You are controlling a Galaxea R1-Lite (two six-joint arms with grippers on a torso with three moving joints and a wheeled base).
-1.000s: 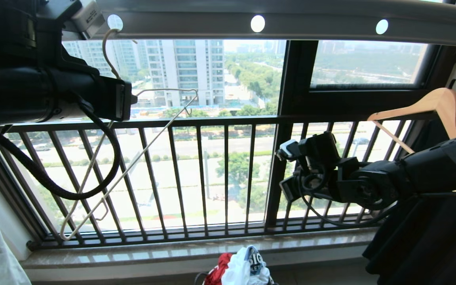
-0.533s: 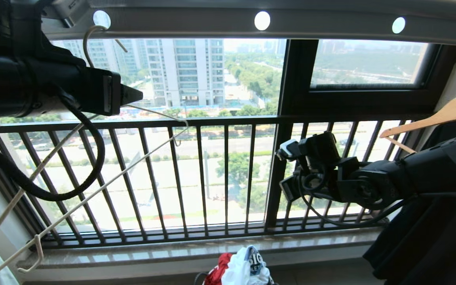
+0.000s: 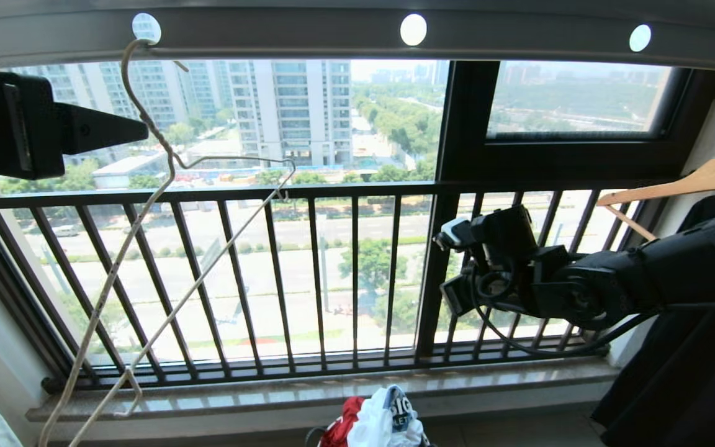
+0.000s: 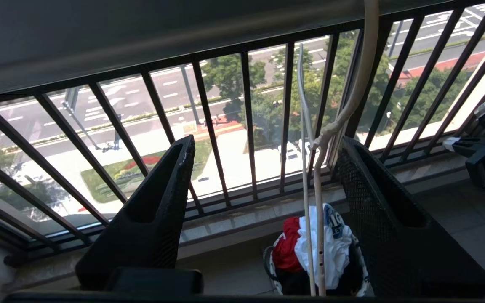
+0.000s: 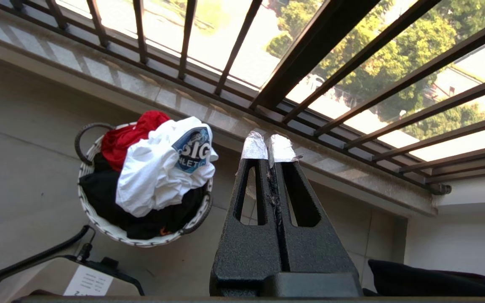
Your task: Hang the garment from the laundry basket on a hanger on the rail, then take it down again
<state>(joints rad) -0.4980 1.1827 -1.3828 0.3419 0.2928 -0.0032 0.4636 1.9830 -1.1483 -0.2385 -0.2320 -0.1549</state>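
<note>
Left tool [image 4: 263, 147] beside thin cream hanger [image 3: 165, 186]

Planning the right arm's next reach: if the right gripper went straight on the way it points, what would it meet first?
Probably the window sill below the railing; the shut right gripper aims there, passing beside the basket. Depth is unclear.

The rail [image 3: 332, 37] is a wide grey metal bar running across the top of the head view, pierced by evenly spaced round holes. The hanger [image 3: 146, 261], thin cream wire with a twisted neck and notched ends, hangs bare from the leftmost visible hole by its long hook, tilted steeply with one end low. The laundry basket [image 5: 99, 223], round with a white-and-dark woven rim, stands on the floor below. The garment [image 5: 158, 168], a white T-shirt with blue print, lies crumpled on top.
</note>
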